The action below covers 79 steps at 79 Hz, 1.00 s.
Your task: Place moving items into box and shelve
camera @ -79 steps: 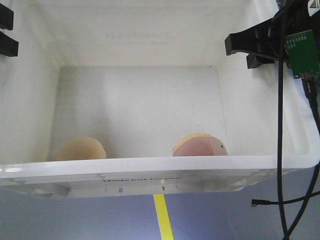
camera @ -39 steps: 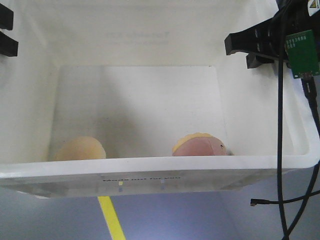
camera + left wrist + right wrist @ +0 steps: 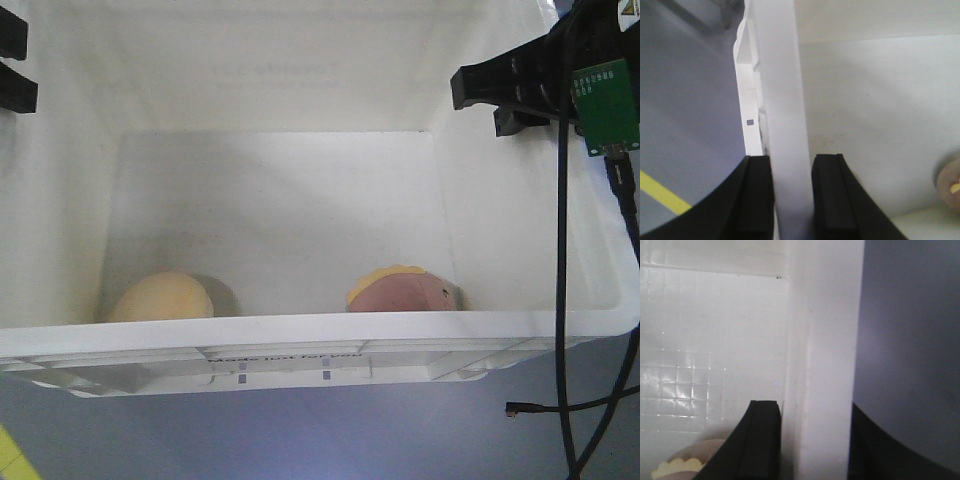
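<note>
The box [image 3: 300,335], a large white tote, fills the front view and hangs above the floor. Against its near wall lie the moving items: a cream-yellow lump [image 3: 160,297] on the left and a pinkish ball with a yellow scalloped rim [image 3: 400,290] on the right. My left gripper [image 3: 25,72] is shut on the box's left wall [image 3: 780,90], one black finger on each side [image 3: 792,195]. My right gripper [image 3: 478,108] clamps the right wall [image 3: 825,340] the same way [image 3: 815,440]. The pinkish ball [image 3: 675,467] shows beside its inner finger.
Grey-blue floor lies under the box, with a yellow line [image 3: 8,460] at the bottom left corner, and the yellow line [image 3: 660,195] also shows in the left wrist view. A green circuit board [image 3: 603,105] and black cables [image 3: 560,300] hang along the box's right side.
The yellow floor line has slid from under the box's middle to the far bottom left. The box, both grippers and the two items keep their places in view.
</note>
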Available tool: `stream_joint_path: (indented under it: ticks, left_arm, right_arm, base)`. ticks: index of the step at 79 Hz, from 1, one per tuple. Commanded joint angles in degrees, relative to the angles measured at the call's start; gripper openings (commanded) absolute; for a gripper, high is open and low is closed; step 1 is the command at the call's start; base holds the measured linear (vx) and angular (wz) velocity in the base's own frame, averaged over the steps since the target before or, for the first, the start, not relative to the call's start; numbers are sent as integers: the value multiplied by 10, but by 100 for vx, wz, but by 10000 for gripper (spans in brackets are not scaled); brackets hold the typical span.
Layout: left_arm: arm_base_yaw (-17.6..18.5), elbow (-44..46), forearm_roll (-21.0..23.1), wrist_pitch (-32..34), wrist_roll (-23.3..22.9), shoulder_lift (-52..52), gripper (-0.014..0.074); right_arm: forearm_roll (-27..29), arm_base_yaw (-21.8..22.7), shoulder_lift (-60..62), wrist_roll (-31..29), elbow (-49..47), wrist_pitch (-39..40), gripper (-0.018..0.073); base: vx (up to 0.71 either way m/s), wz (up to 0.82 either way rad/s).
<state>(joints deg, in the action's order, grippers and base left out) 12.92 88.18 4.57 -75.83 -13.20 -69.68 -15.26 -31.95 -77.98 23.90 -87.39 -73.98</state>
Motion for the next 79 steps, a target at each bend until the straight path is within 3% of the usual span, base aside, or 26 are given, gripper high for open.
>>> stream_joint_path:
  ticks: [1,48,79]
  left_arm:
    - [5,25,16,38,1,21,-6]
    - [5,25,12,38,1,21,-6]
    - [5,25,12,38,1,21,-6]
  right_arm:
    - [-47,2,22,-7,-25,36,-6]
    - [-46,2,22,-8,-25,35,-6]
    - [-44,2,22,-8,-25,35,-6]
  base:
    - [32,-79]
    - [29,-78]
    - [30,-53]
